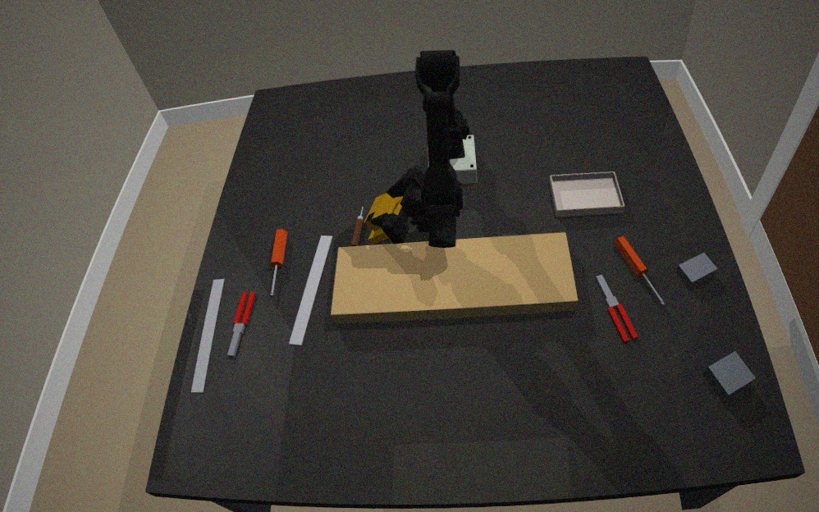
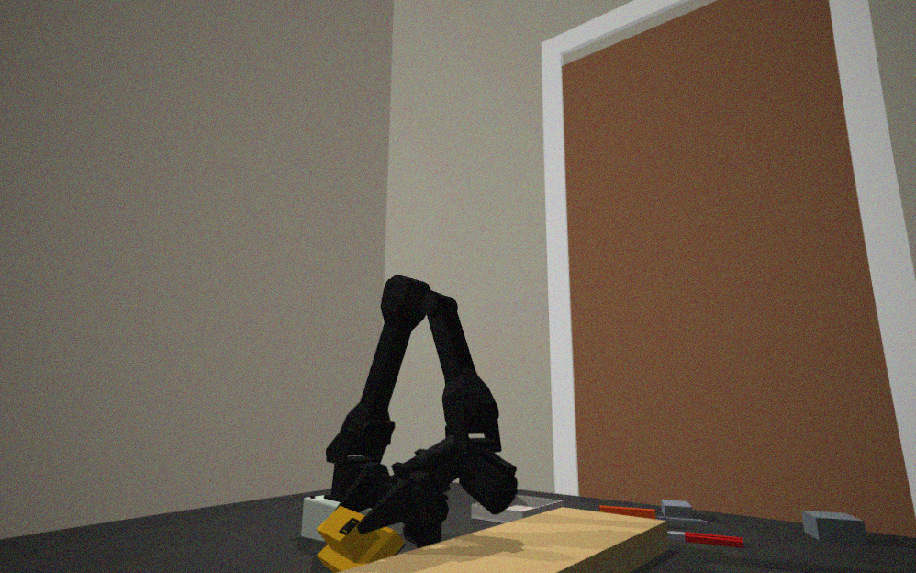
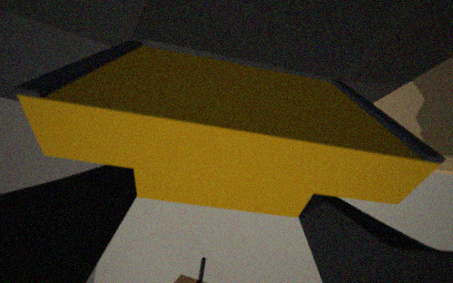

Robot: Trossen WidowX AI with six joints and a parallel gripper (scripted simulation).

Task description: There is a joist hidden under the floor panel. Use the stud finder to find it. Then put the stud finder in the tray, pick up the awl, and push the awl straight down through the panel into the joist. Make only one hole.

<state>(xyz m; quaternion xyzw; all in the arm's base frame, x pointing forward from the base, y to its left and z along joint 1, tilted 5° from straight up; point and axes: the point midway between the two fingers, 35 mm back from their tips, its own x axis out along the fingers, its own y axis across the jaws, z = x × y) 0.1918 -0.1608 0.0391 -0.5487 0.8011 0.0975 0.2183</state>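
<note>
The yellow stud finder (image 1: 386,203) (image 2: 371,544) (image 3: 201,159) is tilted between the fingers of my gripper (image 1: 382,208) (image 2: 350,517) (image 3: 223,174), which is shut on it just behind the panel's back left part. The pale wooden floor panel (image 1: 527,273) (image 2: 589,530) lies flat; the joist cannot be seen. The awl (image 1: 357,232) (image 3: 185,279), with a brown handle and thin metal tip, lies left of the stud finder, by the panel's back left corner. The grey-rimmed tray (image 1: 589,212) stands behind and right of the panel; nothing shows in it.
A screwdriver (image 1: 278,248), pliers (image 1: 239,327) and two pale strips (image 1: 311,289) (image 1: 207,336) lie left of the panel. Another screwdriver (image 1: 630,255), pliers (image 1: 612,301) and two grey blocks (image 1: 697,267) (image 1: 731,372) are right of it. A white box (image 1: 465,175) stands behind the arm.
</note>
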